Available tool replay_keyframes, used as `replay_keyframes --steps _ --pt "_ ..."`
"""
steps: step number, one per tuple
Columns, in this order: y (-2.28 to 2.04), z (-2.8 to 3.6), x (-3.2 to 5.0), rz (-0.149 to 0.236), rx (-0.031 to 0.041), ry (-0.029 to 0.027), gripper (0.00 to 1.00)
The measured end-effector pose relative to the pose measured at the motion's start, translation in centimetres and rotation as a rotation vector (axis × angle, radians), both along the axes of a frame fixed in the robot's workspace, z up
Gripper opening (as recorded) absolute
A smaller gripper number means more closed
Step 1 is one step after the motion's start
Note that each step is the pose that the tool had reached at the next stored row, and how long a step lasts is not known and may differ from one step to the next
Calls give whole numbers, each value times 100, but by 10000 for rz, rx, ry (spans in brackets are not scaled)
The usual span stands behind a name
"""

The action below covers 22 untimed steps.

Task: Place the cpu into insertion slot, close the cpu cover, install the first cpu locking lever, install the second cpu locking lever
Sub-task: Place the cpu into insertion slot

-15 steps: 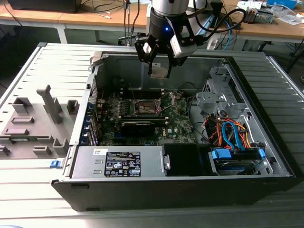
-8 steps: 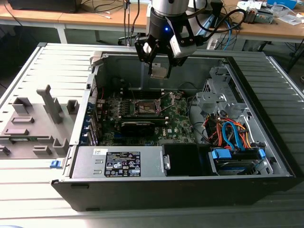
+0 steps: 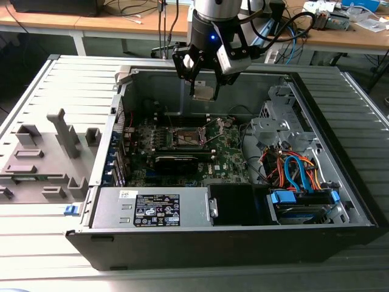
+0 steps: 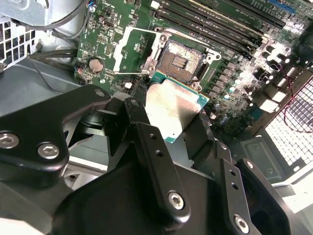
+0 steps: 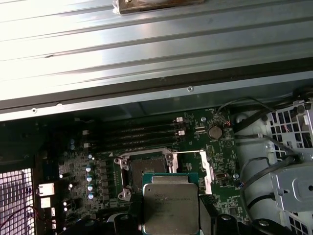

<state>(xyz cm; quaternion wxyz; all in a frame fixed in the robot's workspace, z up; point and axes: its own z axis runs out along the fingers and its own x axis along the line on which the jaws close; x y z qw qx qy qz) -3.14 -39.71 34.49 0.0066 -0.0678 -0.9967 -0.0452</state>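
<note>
One cpu (image 4: 173,110) between fingers (image 4: 142,128), above insertion slot (image 4: 182,61).

In the first wrist view the cpu (image 5: 171,205) hangs in front of the insertion slot (image 5: 145,164) and blocks part of it, and the frame edge chops off one end of the chip. In the second wrist view the fingers (image 4: 155,156) of the gripper (image 4: 168,117) hide one cpu corner. In the exterior view the arm (image 3: 216,12) runs off the top edge.
</note>
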Motion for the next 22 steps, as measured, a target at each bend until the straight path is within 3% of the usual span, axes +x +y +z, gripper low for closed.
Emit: replay_keyframes --steps 22 --pt "-1 -2 0 -448 -3 0 55"
